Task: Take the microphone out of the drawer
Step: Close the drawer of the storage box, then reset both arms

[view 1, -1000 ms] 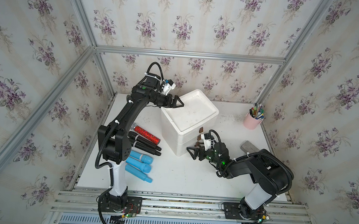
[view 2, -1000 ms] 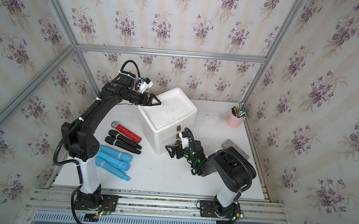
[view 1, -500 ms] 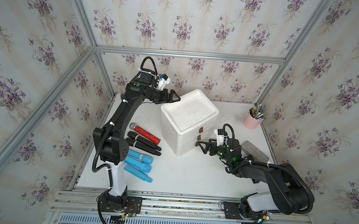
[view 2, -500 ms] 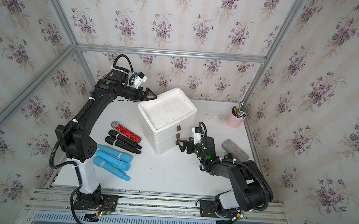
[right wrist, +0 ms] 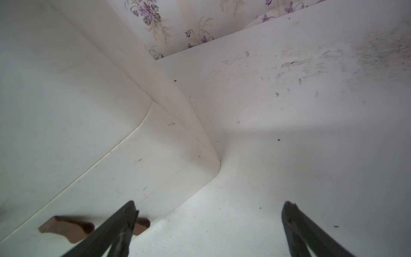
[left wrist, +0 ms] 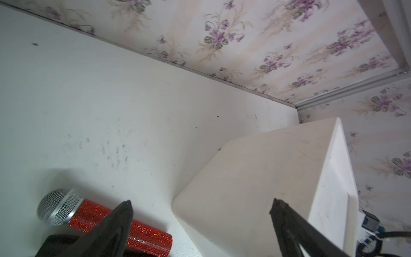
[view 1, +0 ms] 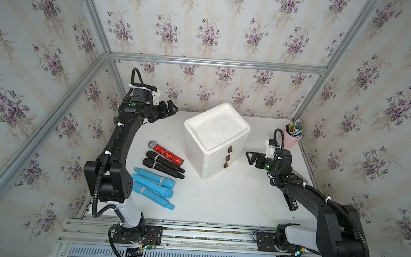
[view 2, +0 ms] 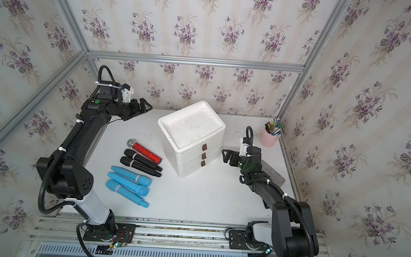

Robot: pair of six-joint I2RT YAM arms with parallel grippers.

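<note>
**Three shut drawers, two claws spread wide**

Mid-counter (view 1: 218,203), in both top views: white drawer unit (view 1: 216,140) (view 2: 191,135), set at an angle. 3 drawers stacked, each w/ a brown handle (view 1: 227,157) (view 2: 203,155) on the front, all fronts flush. Task mic hidden if inside; can't tell which drawer.

Right claw (view 1: 248,157) (view 2: 224,156): jaws wide apart, nothing btwn them. Hangs near the unit's front, abt level w/ the handles, not touching. In the right wrist view, same claw (right wrist: 210,202) w/ tips spread, one finger (right wrist: 115,224) crossing in front of a handle (right wrist: 66,227). Unit's lower corner just ahead of the tips.

Left claw (view 1: 173,107) (view 2: 147,106): jaws apart too, empty. Raised near the back wall, off the unit's rear left, well apart from the handles. In the left wrist view, claw (left wrist: 201,201) tips spread across the unit's side wall (left wrist: 255,178), red glitter mic (left wrist: 89,213) lying on the counter partly behind one finger.

Loose on the counter, left of the unit beside the left arm, 6 mics side by side:
- red glitter mic (view 1: 168,153) (view 2: 146,151) nearest the back
- 2 black mics (view 1: 164,164) (view 2: 141,163)
- 3 blue mics (view 1: 153,186) (view 2: 128,184) nearest the front

None near either claw's tips.

Back right corner: pink cup (view 1: 291,141) (view 2: 269,139) w/ pens.
</note>
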